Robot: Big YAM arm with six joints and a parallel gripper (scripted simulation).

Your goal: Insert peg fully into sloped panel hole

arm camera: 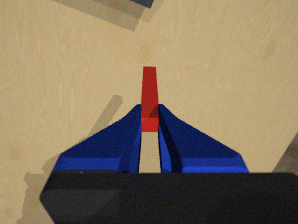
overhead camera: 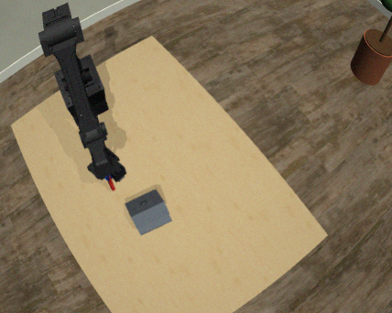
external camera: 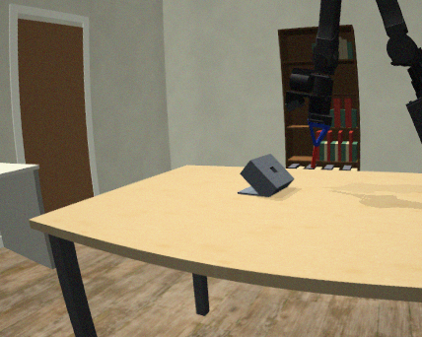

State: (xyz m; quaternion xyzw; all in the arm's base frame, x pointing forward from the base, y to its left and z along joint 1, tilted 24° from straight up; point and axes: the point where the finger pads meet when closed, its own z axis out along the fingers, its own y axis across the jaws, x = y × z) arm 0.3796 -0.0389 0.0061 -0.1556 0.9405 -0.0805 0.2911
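Note:
My gripper [overhead camera: 110, 178] has blue fingers and is shut on a red peg [overhead camera: 112, 184]. It holds the peg in the air above the table, pointing down. In the wrist view the peg [arm camera: 149, 98] sticks out past the fingertips. In the exterior view the gripper [external camera: 317, 129] hangs with the peg [external camera: 314, 157] behind and to the right of the panel. The grey sloped panel [overhead camera: 147, 211] stands on the table, a short way in front and to the right of the gripper. A small dark hole [external camera: 273, 168] shows in its sloped face. A corner of the panel [arm camera: 145, 2] shows at the top edge of the wrist view.
The tan table top [overhead camera: 170, 183] carries the arm base [overhead camera: 81, 87] at its back left. A potted plant [overhead camera: 374, 52] stands on the floor at the far right. A door [external camera: 52, 108] and a bookshelf [external camera: 321, 99] stand at the room's walls.

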